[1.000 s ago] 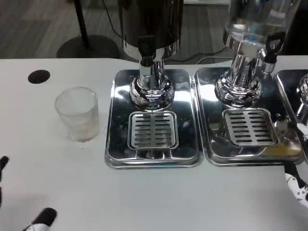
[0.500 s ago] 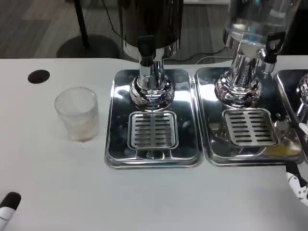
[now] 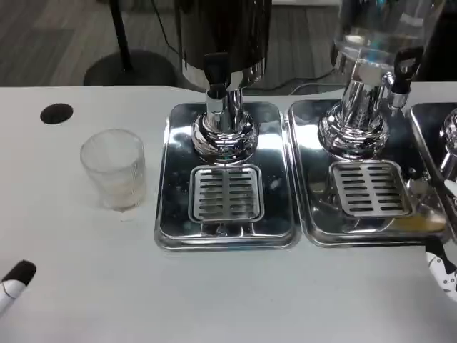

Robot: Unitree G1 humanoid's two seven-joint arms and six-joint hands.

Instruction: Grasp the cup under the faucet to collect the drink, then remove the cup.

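Meanwhile, the cup (image 3: 113, 168) stands upright on the desk (image 3: 235, 293), left of the faucet (image 3: 218, 75).
Each robot hand (image 3: 13, 282) (image 3: 444, 270) shows at an edge; grip unclear.

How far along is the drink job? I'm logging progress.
Nothing looks done: the cup stands on the table left of the drip tray, not under the faucet. Neither the left hand nor the right hand holds it. Grasping, filling and removing remain.
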